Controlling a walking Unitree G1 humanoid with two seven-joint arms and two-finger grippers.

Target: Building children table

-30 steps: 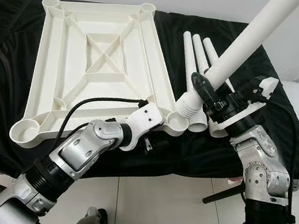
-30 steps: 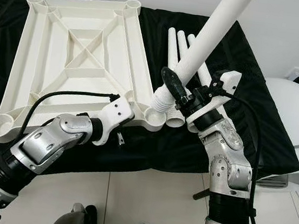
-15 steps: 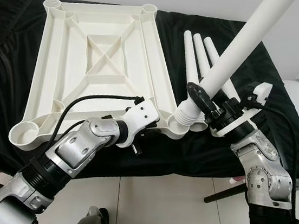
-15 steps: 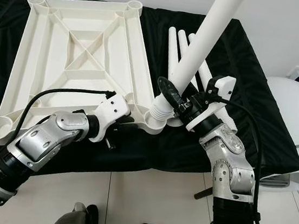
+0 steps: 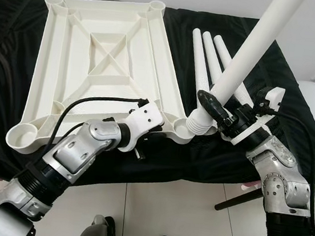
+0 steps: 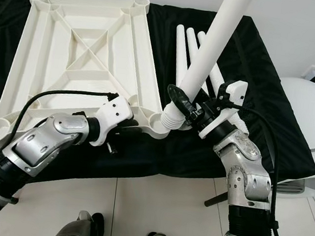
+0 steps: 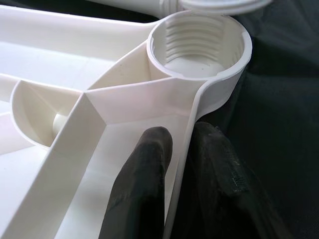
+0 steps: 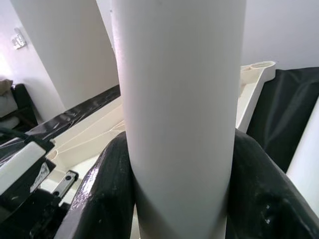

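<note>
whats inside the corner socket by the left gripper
The socket shows screw threads and a bare floor. In the head views the leg end sits at it; whether it's entered is hidden.

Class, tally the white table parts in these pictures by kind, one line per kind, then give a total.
Tabletop frame: 1
Leg held in the right gripper: 1
Legs lying on the black cloth: 3
Total: 5

The left gripper (image 7: 174, 164) sits low in the middle, fingers astride the frame's rim. The right gripper (image 5: 219, 107) at center right squeezes a white pole (image 5: 247, 55).
</note>
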